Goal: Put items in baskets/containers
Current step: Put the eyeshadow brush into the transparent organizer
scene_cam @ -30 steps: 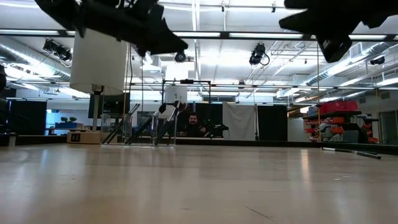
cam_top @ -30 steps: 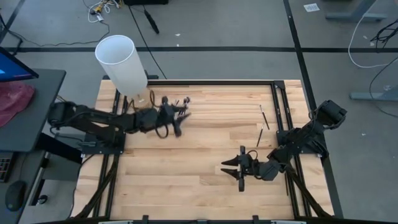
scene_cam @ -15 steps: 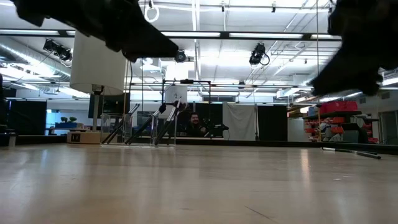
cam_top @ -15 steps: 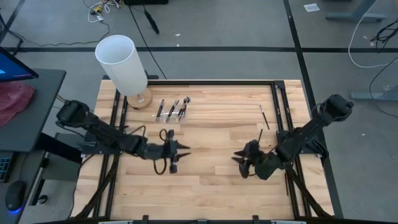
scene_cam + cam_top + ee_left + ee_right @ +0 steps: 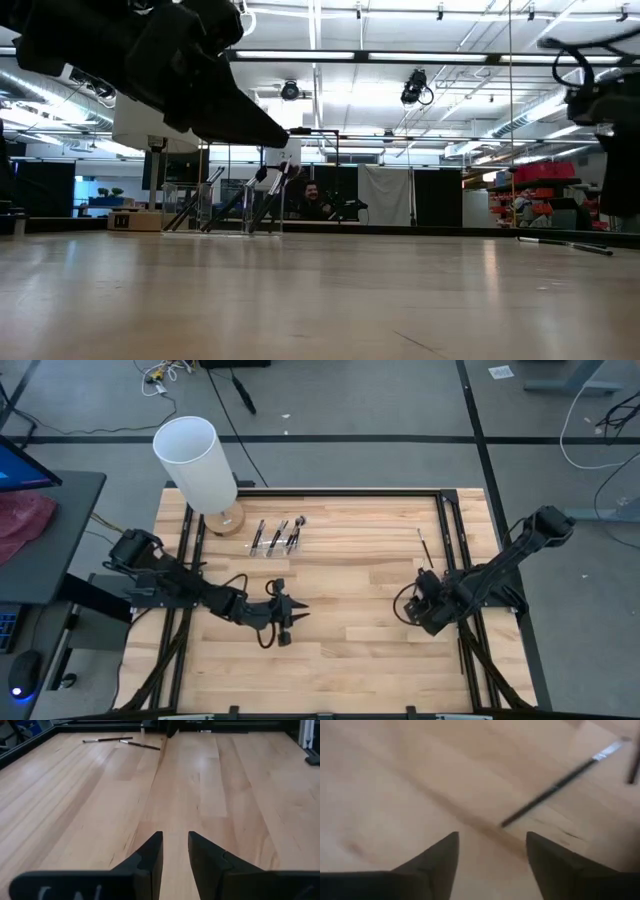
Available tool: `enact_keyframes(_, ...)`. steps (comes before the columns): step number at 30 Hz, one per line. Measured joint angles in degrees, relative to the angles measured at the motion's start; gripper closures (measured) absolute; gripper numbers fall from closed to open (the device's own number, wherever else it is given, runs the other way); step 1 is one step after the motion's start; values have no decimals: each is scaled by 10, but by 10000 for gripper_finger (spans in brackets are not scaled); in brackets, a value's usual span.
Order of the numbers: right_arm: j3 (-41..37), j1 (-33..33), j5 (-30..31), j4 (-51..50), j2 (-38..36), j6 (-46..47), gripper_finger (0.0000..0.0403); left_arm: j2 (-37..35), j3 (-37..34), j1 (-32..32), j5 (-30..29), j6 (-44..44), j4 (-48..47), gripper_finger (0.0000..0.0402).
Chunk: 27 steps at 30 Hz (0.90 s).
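The clear holder (image 5: 277, 540) stands at the far left beside the white cylinder, with several dark brushes (image 5: 240, 203) leaning in it. Two loose brushes lie flat on the table's right side, one (image 5: 424, 547) farther and one (image 5: 418, 577) nearer. My right gripper (image 5: 492, 850) is open, hovering just on the near side of the nearer brush (image 5: 555, 785), touching nothing. My left gripper (image 5: 175, 851) is open with a narrow gap, above bare wood left of the table's middle (image 5: 285, 615), pointing toward the right edge, where both loose brushes (image 5: 122, 741) show far off.
A tall white cylinder (image 5: 195, 460) on a round wooden base stands at the far left corner, next to the holder. Black frame rails (image 5: 448, 530) run along the table's edges. Bare wood (image 5: 350, 560) spreads between the two arms.
My left gripper drew back from the holder toward the near edge, leaving the brushes standing in it. My right gripper swung from the near middle toward the right and far edges, turning to face the loose brushes.
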Motion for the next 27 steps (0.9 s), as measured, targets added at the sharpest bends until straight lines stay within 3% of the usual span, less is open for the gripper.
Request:
enact_keyframes(5,-49,0,45,10,0,92,138,0,0,0,0,1,9,308)
enact_keyframes(11,-82,-25,148,31,1,168,148,-1,0,0,0,2,15,308)
enact_keyframes(20,-102,-126,150,72,56,141,195,-1,0,0,0,0,15,307)
enact_keyframes(27,-87,-182,114,81,118,118,234,-1,0,0,0,0,15,307)
